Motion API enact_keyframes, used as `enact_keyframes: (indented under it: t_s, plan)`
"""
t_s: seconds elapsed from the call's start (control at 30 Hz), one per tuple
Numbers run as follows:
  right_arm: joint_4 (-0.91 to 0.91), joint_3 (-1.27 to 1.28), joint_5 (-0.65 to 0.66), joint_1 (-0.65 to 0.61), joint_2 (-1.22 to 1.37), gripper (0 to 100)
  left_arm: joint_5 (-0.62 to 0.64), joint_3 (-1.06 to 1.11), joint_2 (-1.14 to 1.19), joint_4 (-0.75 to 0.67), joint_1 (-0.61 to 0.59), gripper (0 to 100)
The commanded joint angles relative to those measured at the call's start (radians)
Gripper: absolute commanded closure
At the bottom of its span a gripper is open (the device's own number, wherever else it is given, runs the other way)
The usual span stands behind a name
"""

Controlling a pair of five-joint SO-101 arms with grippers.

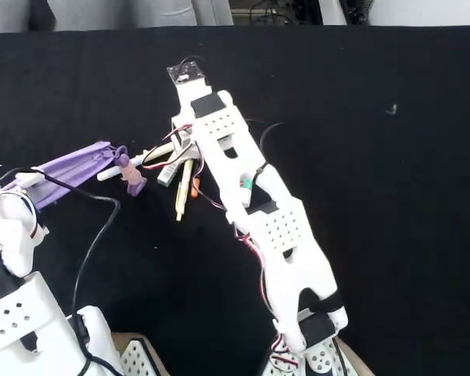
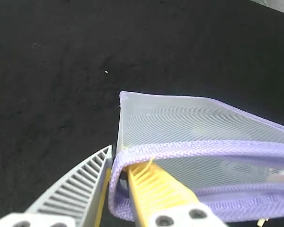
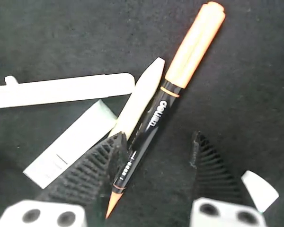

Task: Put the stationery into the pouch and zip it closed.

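- Pouch point(image 1: 66, 170), translucent with a purple zip band, sits at the left side of the black desk point(image 1: 392, 235), with one end near the stationery.
- Left jaws, on the left arm point(image 1: 16, 313), are clamped on the pouch's purple edge (one jaw inside the opening, the other outside).
- Stationery point(image 1: 176, 168) lies in a loose pile near the desk's middle, just beside the pouch. It includes an orange-capped pen point(image 3: 151, 120), a cream pen point(image 3: 138, 97) touching it, and several white pieces.
- Right jaws, on the right arm point(image 1: 274, 227), are spread wide and hold nothing. They sit low over the pile, with the orange-capped pen's pointed end between them, just beside one jaw.
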Motion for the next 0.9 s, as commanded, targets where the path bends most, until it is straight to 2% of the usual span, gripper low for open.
enact_keyframes:
  t_s: [0.0,0.27,0.53,0.8,0.87]
  plan:
    - [-0.014,0.002,-0.009,-0.029,-0.035,77.2,0.011,0.001,0.015,-0.009,-0.001,97]
    - [-0.003,-0.001,-0.018,-0.002,0.021,77.2,0.011,-0.001,0.015,-0.009,-0.001,97]
    - [0.149,0.005,-0.038,-0.003,0.035,77.3,0.011,0.002,0.014,-0.008,-0.001,97]
    - [0.157,0.001,-0.040,-0.009,0.048,77.5,0.011,-0.008,0.014,0.017,-0.010,97]
    - [0.157,0.001,-0.040,-0.008,0.048,81.3,0.011,-0.008,0.014,0.017,-0.010,97]
